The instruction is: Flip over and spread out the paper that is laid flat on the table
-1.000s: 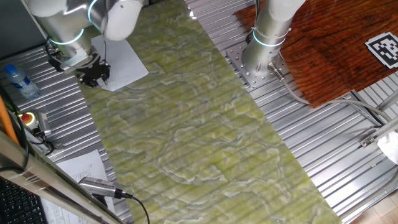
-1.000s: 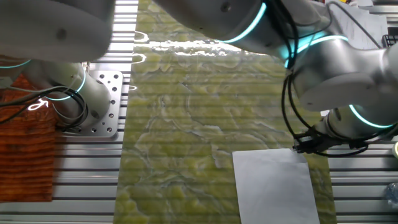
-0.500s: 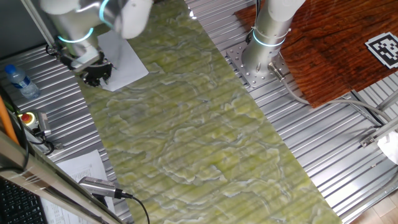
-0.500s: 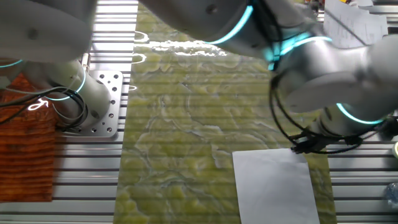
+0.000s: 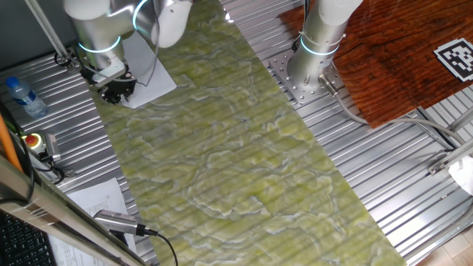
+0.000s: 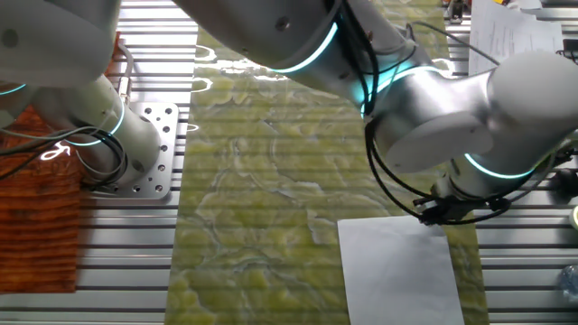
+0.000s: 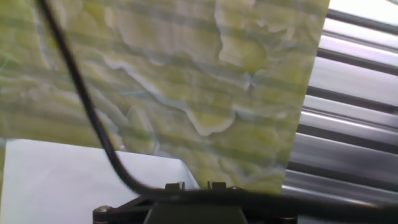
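Note:
The paper (image 5: 144, 70) is a plain white sheet lying flat on the green-yellow marbled table (image 5: 222, 148), near its far left end. It also shows in the other fixed view (image 6: 397, 271) and in the hand view (image 7: 74, 180). My gripper (image 5: 118, 90) is low over the sheet's near corner at the table's left edge. In the hand view only the two fingertips (image 7: 175, 186) show at the bottom edge. They stand close together with a narrow gap, either side of the paper's corner edge. A black cable (image 7: 81, 93) crosses that view.
Ribbed silver metal flanks the table on both sides (image 5: 384, 170). A second arm's base (image 5: 314, 59) stands on the right, beside a reddish wood panel (image 5: 399, 52). A water bottle (image 5: 22, 96), a printed sheet (image 5: 96, 199) and a red button (image 5: 33, 140) lie to the left.
The arm's upper links have swung over the table and the wrist has shifted slightly along the paper's corner. The paper has not moved.

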Available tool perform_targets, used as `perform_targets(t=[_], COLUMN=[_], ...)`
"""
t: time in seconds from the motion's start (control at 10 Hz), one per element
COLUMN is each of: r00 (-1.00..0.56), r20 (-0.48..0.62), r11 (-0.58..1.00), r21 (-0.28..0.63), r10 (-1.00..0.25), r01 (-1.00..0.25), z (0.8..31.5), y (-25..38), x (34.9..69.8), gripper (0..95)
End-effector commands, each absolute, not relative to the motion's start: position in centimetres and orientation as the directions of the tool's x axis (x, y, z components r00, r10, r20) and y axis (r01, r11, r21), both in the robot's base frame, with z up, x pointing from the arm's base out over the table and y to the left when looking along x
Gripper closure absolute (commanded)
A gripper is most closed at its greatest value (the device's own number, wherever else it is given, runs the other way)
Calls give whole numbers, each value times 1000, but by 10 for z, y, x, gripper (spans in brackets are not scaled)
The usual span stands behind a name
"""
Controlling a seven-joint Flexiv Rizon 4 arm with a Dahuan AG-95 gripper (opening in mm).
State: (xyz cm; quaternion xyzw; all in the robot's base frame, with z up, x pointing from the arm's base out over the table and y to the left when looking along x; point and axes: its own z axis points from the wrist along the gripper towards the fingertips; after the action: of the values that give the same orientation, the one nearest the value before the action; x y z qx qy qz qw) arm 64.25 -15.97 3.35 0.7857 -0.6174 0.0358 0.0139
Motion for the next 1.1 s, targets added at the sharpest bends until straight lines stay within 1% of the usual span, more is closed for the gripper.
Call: perform_targets(t=[0.1, 0.4, 0.5, 0.7, 0.8, 1.1], r00=[227, 230, 186, 170, 179, 210], r20=[72, 65, 26, 37, 60, 52], r11=[-230, -233, -186, -167, -175, -207], r21=[-37, -36, -3, 70, 70, 57], r10=[-971, -971, -982, -985, -982, -976], r01=[-972, -972, -982, -983, -982, -977], z=[34, 34, 35, 35, 35, 33], y=[-160, -160, -159, -159, -159, -160], x=[642, 642, 643, 643, 643, 642], gripper=[760, 760, 760, 760, 760, 760])
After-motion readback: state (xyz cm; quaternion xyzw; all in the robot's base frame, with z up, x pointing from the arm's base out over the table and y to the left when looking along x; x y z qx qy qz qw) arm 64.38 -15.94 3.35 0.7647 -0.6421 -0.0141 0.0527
